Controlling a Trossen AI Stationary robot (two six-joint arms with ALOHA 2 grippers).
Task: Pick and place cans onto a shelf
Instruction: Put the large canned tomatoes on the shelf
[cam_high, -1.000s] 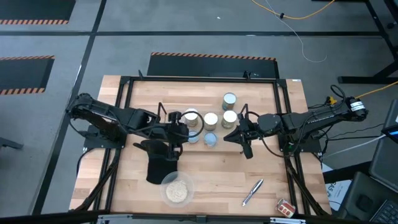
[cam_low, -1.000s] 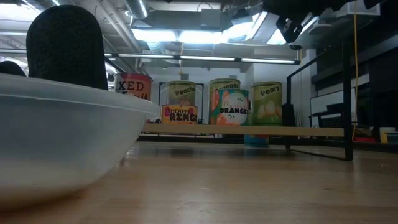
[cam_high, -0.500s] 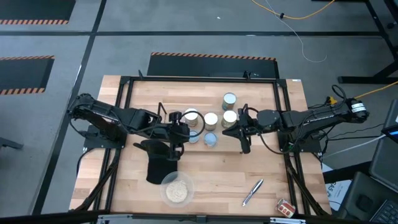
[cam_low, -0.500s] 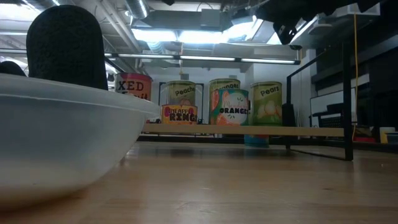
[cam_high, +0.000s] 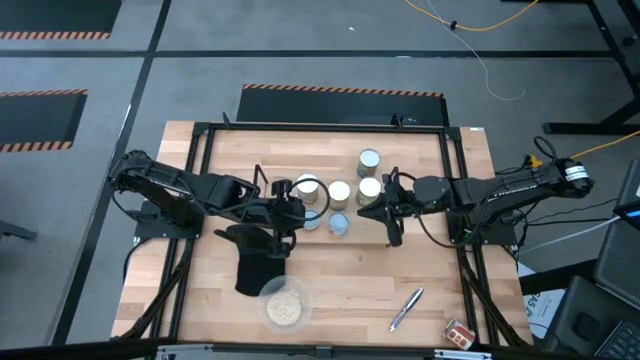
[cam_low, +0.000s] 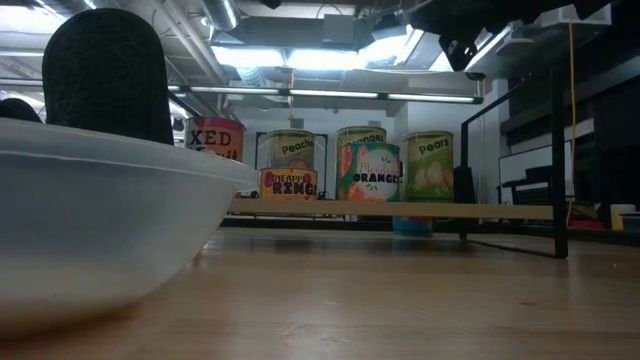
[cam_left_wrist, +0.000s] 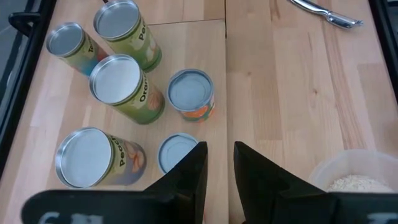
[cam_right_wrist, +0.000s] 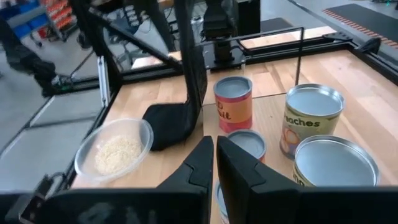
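Several cans (cam_high: 339, 192) stand upright in a cluster at the table's middle. In the low view they rest by their bases on the shelf's (cam_low: 500, 211) light board. My left gripper (cam_high: 296, 218) hovers just left of the cluster, open by a narrow gap, with nothing between its fingers. A pale-blue-topped can (cam_left_wrist: 177, 152) stands just beyond its fingertips (cam_left_wrist: 219, 163). My right gripper (cam_high: 372, 212) hovers at the cluster's right side, shut and holding nothing. The cans in front of it are a red-labelled one (cam_right_wrist: 233, 102) and a peaches can (cam_right_wrist: 312, 118).
A clear bowl of pale grains (cam_high: 285, 305) sits near the front edge, with a black domed object (cam_high: 260, 262) just behind it. A silver pen (cam_high: 406, 308) lies at the front right. A black metal frame (cam_high: 200, 150) rings the tabletop.
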